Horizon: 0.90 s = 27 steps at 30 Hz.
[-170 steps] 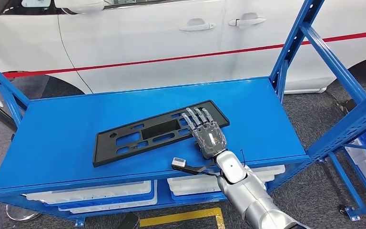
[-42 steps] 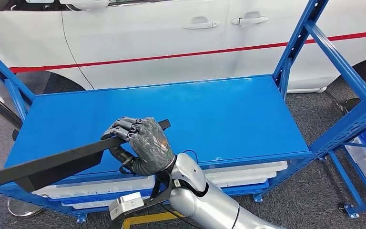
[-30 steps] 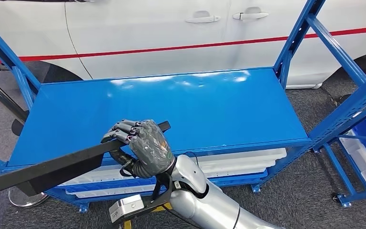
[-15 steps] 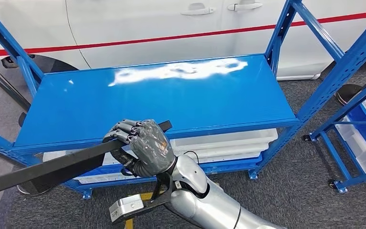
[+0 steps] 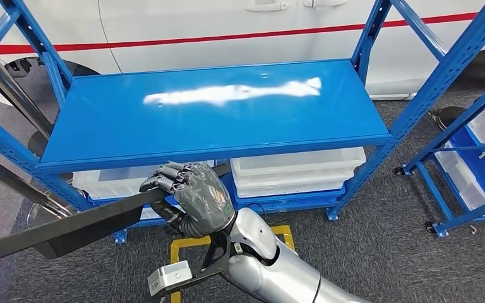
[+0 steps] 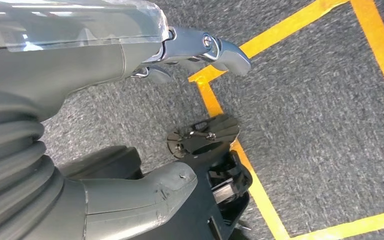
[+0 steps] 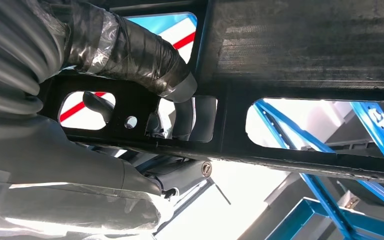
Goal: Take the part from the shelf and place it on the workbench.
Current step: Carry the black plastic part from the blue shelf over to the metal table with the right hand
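Note:
The part (image 5: 69, 227) is a long flat black panel with cut-out slots. My right hand (image 5: 196, 199) grips it at one end, fingers curled over its upper edge, and it runs out to the lower left, edge-on and off the shelf. The right wrist view shows the part (image 7: 300, 45) from close behind, with my right hand (image 7: 130, 50) wrapped around its edge. The blue shelf (image 5: 215, 107) stands ahead with a bare top board. My left hand (image 6: 70, 75) hangs over the grey floor, fingers apart, holding nothing.
A white car (image 5: 227, 19) with a red stripe stands behind the shelf. White bins (image 5: 297, 173) sit on the lower level. A second blue rack (image 5: 467, 177) is at the right. Yellow tape (image 5: 278, 233) marks the grey carpet below my right arm.
The part was lifted off the shelf board and is now held in my right hand. The camera has drawn back, so the shelf sits higher and farther in the picture.

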Each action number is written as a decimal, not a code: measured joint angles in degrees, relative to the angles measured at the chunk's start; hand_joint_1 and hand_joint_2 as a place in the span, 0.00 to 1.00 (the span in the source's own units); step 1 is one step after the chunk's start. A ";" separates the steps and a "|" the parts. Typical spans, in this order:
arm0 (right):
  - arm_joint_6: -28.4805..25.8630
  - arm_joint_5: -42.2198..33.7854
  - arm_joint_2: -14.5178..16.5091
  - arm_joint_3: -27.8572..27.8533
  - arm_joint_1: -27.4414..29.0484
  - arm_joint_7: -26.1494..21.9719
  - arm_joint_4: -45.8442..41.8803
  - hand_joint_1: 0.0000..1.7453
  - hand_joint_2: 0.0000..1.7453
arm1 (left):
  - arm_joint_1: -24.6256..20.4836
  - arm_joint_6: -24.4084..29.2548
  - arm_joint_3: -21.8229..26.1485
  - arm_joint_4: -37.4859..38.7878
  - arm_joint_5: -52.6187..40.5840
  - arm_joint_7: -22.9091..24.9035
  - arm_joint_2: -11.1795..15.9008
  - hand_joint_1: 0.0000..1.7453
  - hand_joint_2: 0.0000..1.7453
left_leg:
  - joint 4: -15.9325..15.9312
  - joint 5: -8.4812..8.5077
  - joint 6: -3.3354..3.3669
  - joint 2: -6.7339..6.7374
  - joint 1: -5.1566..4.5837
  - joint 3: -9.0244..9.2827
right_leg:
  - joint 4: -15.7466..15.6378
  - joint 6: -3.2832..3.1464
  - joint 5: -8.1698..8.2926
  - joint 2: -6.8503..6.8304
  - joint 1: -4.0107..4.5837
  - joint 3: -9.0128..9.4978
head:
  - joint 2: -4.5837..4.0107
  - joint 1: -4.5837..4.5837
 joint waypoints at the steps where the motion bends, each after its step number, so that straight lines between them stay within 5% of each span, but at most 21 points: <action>1: -0.02 0.18 0.04 0.00 -0.03 -0.01 -0.02 1.00 1.00 | -0.25 0.03 -0.01 0.00 -0.01 0.08 -0.20 0.00 1.00 | 0.41 0.40 -0.25 -0.05 -0.07 -0.67 | -4.21 -0.22 -0.41 0.03 0.10 3.12 | 0.00 -0.02; 3: -0.10 0.48 0.13 0.00 -0.05 -0.05 -0.03 1.00 1.00 | -0.76 0.07 -0.02 0.00 -0.04 0.16 -0.61 0.00 1.00 | 0.74 1.30 -0.89 -0.10 -0.20 -1.32 | -9.71 -0.61 -2.12 0.11 0.38 6.57 | 0.00 -0.03; 6: -0.22 0.56 0.17 0.01 0.02 -0.11 0.03 1.00 1.00 | -1.35 0.05 -0.03 0.00 -0.08 0.26 -1.06 0.00 1.00 | 0.65 1.80 -2.00 -0.14 0.00 -2.01 | -10.86 -1.76 -0.88 0.00 0.37 5.71 | 0.00 -0.01; 8: -0.21 0.54 0.31 0.02 0.06 -0.11 0.08 1.00 1.00 | -1.51 -0.01 -0.04 0.00 -0.09 0.36 -1.22 0.00 1.00 | 3.57 -2.43 -2.62 -0.22 0.22 -3.22 | -11.15 -2.65 0.74 -0.16 0.15 4.18 | 0.00 -0.03; 10: -0.16 0.51 0.47 0.02 0.10 -0.11 0.14 1.00 1.00 | -1.61 -0.11 -0.04 0.00 -0.11 0.45 -1.31 0.00 1.00 | 10.43 -8.26 -3.13 -0.23 0.32 -4.64 | -11.05 -2.96 2.23 -0.21 0.24 2.31 | 0.00 -0.03; 11: -0.14 0.50 0.50 0.02 0.14 -0.11 0.21 1.00 1.00 | -1.66 -0.18 -0.04 0.00 -0.13 0.45 -1.32 0.00 1.00 | 13.87 -9.61 -3.29 -0.22 0.36 -4.96 | -10.92 -2.96 2.93 -0.24 0.30 1.33 | 0.00 -0.03; 13: -0.09 0.49 0.50 0.02 0.21 -0.11 0.38 1.00 1.00 | -1.74 -0.27 -0.04 0.00 -0.15 0.45 -1.33 0.00 1.00 | 16.64 -8.18 -3.32 -0.22 0.36 -3.65 | -10.53 -2.86 4.22 -0.32 0.40 -0.69 | 0.00 -0.03; 15: -0.07 0.49 0.51 0.02 0.23 -0.11 0.46 1.00 1.00 | -1.83 -0.32 -0.04 0.00 -0.17 0.45 -1.33 0.00 1.00 | 11.66 -5.40 -2.86 -0.27 0.32 1.35 | -10.12 -2.63 5.36 -0.33 0.45 -2.36 | 0.00 -0.03; 18: 0.00 0.47 0.61 0.02 0.21 -0.11 0.48 1.00 1.00 | -2.23 -0.34 -0.06 0.00 -0.21 0.43 -1.34 0.00 1.00 | 0.09 -6.99 -1.93 -0.37 -0.15 9.24 | -10.03 -1.84 6.99 -0.37 0.55 -3.38 | 0.00 -0.03; 21: 0.82 0.09 0.61 0.02 0.22 -0.07 0.54 1.00 1.00 | -2.33 -0.32 -0.07 0.01 -0.23 0.40 -1.41 0.00 1.00 | -2.17 -6.30 -0.95 -0.23 -0.32 9.40 | -10.60 -0.78 8.06 -0.42 0.44 -3.68 | 0.00 -0.01; 23: 1.62 -0.58 0.56 0.03 0.27 0.06 0.65 1.00 1.00 | -2.34 -0.26 -0.06 0.02 -0.17 0.32 -1.44 0.00 1.00 | -2.57 -4.57 0.06 0.03 -0.08 8.11 | -8.24 -0.25 4.38 -0.22 0.39 -4.77 | 0.00 0.01; 25: 2.45 -1.50 0.52 0.04 0.38 0.28 0.82 1.00 1.00 | -2.38 -0.13 -0.05 0.02 -0.09 0.20 -1.44 0.00 1.00 | -2.51 -2.96 0.62 0.13 -0.08 6.13 | -1.72 0.12 -1.95 -0.09 0.24 -6.39 | 0.00 0.02; 27: 3.26 -2.23 0.51 0.05 0.52 0.55 1.14 1.00 1.00 | -2.29 0.05 -0.04 0.02 -0.06 0.08 -1.44 0.00 1.00 | -2.24 -1.48 0.54 0.14 -0.11 3.96 | 4.41 0.44 -3.94 -0.07 0.17 -6.97 | 0.00 0.01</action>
